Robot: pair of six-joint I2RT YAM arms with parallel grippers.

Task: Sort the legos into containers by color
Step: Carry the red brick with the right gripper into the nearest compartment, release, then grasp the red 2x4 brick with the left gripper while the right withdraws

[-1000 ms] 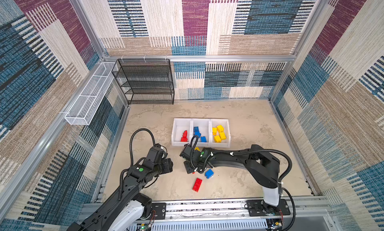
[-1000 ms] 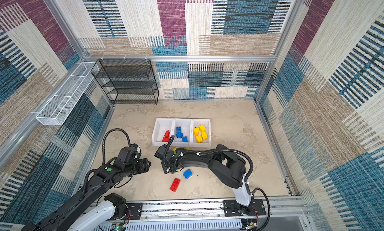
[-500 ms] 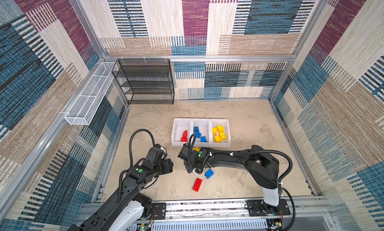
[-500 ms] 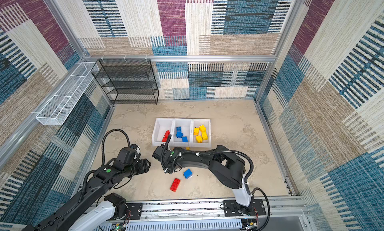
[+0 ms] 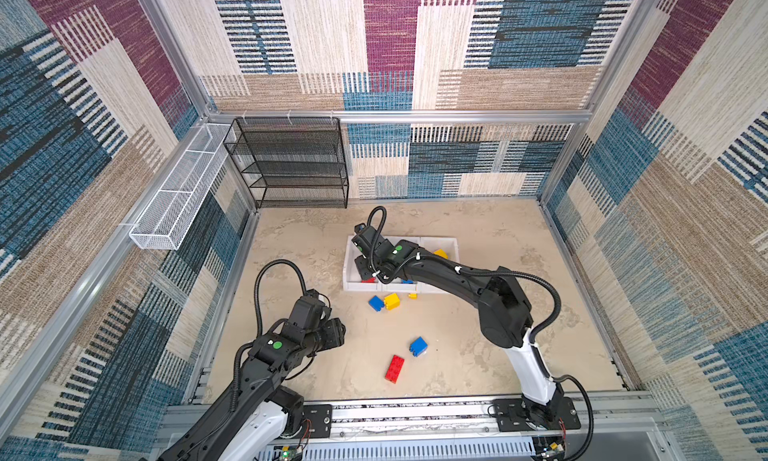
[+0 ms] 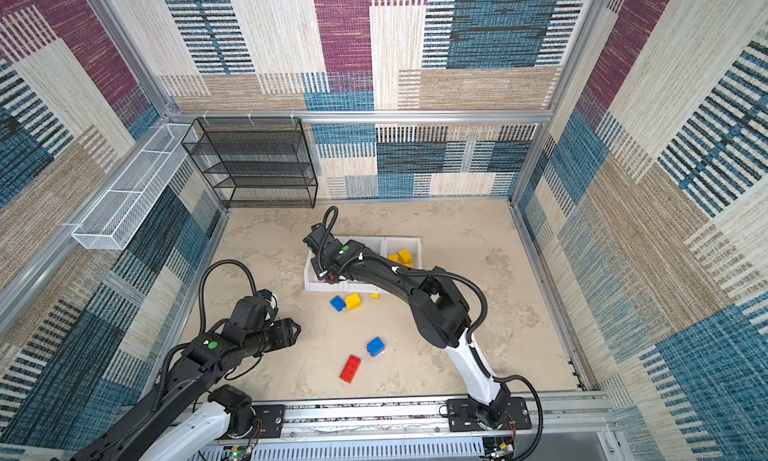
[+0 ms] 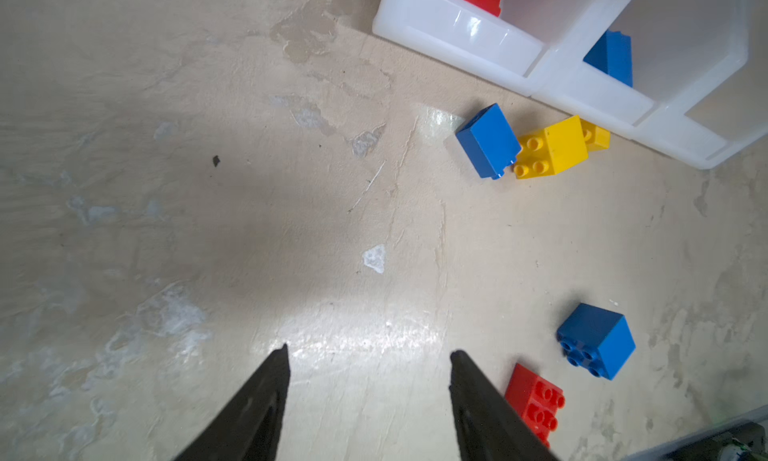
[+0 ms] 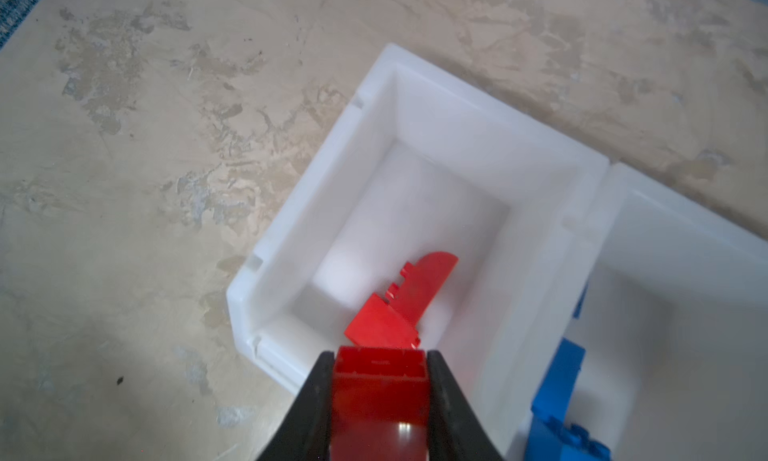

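Just over the bin (image 8: 291,238), right arm stretched.
Right tool (image 8: 380,355) grips a red brick (image 8: 380,390); left tool (image 7: 369,350) hangs open above worktop (image 7: 208,189).

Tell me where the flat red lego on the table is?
In both top views the flat red lego lies near the front edge of the table, a blue lego close beside it on the right.

White bins (image 5: 358,287), red brick (image 8: 380,378), blue brick (image 5: 418,346), yellow brick (image 5: 391,301)

Both top views overlook the whole table (image 5: 498,230) from high; wrist views look down closely.
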